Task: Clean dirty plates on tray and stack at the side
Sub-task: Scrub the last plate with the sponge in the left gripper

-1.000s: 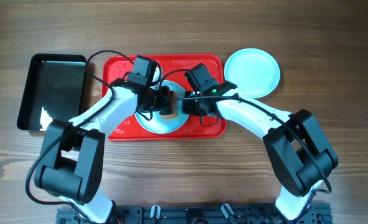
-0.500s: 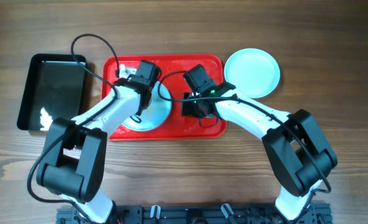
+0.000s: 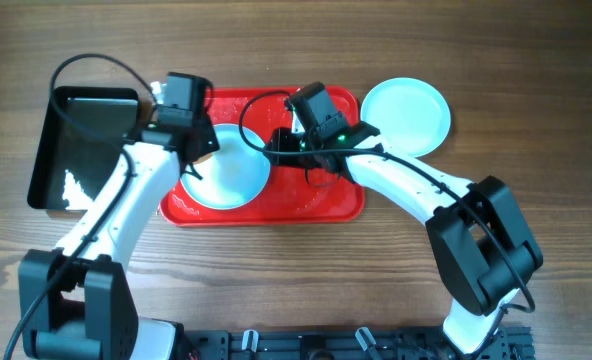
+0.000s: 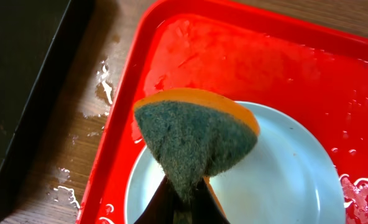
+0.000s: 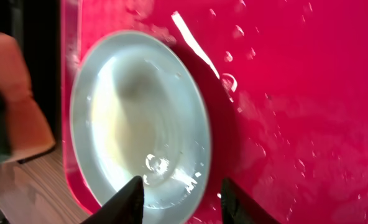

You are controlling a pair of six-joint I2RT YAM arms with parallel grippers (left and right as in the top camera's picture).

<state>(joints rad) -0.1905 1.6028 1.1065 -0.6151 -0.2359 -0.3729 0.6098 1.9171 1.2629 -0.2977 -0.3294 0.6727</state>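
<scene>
Plate point(image 3: 226, 170) lies flat and face up at the left end of the tray point(image 3: 316, 205), round so no long axis, with left pincer point(image 4: 183, 196) clamping the sponge point(image 4: 193, 140) over it, presumably for wiping, and right pincer point(image 5: 181, 202) gaping empty nearby, likely to steady it.

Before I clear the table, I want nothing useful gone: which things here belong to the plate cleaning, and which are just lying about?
In the job: red tray; plate on the tray; plate beside the tray; sponge in the left gripper.
Lying about: black tray, left of the red tray.
</scene>
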